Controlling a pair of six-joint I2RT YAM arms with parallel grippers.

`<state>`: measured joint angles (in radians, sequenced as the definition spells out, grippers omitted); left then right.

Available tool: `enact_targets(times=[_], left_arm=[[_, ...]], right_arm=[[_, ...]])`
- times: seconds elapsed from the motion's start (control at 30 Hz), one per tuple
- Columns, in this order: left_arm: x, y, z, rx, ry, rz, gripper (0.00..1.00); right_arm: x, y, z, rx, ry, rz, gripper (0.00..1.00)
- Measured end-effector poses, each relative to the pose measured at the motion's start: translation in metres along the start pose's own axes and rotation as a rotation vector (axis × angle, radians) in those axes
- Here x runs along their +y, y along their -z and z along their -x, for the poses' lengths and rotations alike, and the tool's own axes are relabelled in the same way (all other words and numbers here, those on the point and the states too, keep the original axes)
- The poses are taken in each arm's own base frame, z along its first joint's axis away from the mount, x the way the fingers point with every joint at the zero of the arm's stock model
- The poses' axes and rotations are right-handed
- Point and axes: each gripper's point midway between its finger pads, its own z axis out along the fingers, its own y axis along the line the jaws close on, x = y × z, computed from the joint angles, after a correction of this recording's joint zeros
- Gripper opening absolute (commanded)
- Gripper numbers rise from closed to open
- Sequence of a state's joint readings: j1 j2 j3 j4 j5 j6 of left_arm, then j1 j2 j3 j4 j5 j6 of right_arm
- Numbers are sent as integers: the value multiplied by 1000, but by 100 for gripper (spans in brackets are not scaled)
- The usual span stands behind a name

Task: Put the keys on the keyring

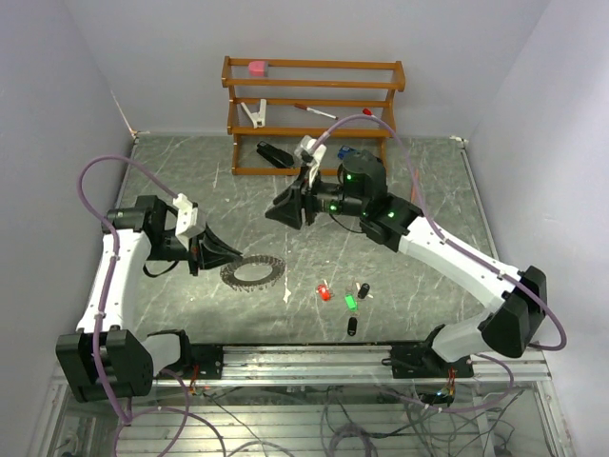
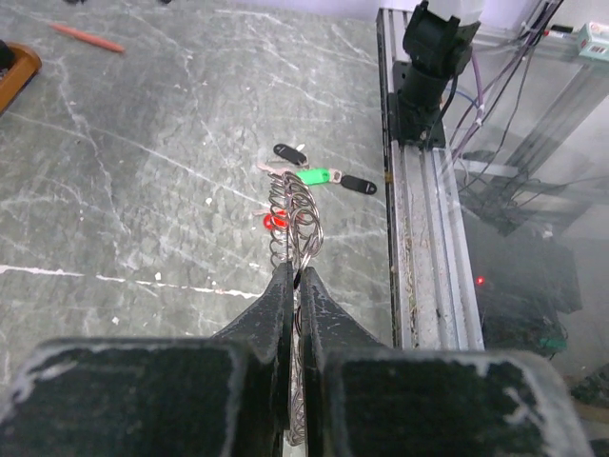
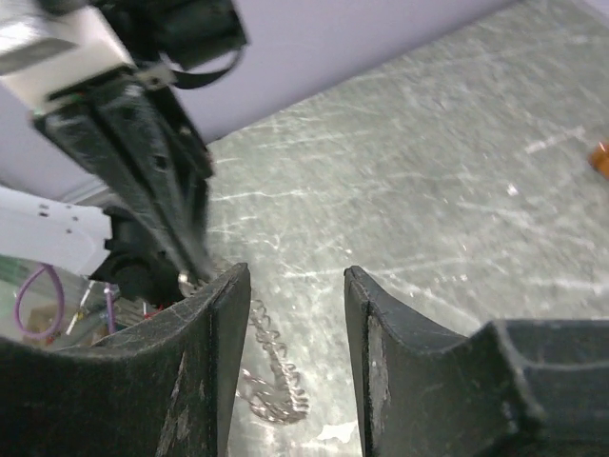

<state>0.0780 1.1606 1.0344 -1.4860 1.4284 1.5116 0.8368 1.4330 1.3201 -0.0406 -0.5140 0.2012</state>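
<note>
The keyring, a large silvery coiled ring, is held up in the air over the table's centre-left. My left gripper is shut on its left rim; in the left wrist view the ring sticks out edge-on from between the closed fingers. The keys lie to the right of the ring: red, green, two black. They also show in the left wrist view, green and black. My right gripper is open and empty above the table behind the ring, which shows in its view.
A wooden rack stands at the back with a pink block, a white clip and a red-capped marker. A black object lies at its foot. A metal rail runs along the near edge.
</note>
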Motion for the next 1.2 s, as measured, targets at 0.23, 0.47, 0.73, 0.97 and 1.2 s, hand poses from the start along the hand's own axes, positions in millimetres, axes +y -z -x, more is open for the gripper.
enact_targets(times=[0.23, 0.47, 0.73, 0.97, 1.2], left_arm=[[0, -2, 7, -52, 36, -1, 7], [4, -3, 13, -64, 54, -5, 7], [10, -3, 9, -68, 68, -9, 7], [12, -4, 7, -68, 60, -10, 7], [12, -4, 8, -68, 38, -9, 7]], right_arm=[[-51, 21, -35, 68, -134, -155, 21], [-82, 48, -100, 235, -279, -303, 21], [-94, 77, -196, 524, -464, -457, 10], [-79, 104, -262, 722, -653, -548, 12], [-69, 124, -273, 801, -768, -658, 26]])
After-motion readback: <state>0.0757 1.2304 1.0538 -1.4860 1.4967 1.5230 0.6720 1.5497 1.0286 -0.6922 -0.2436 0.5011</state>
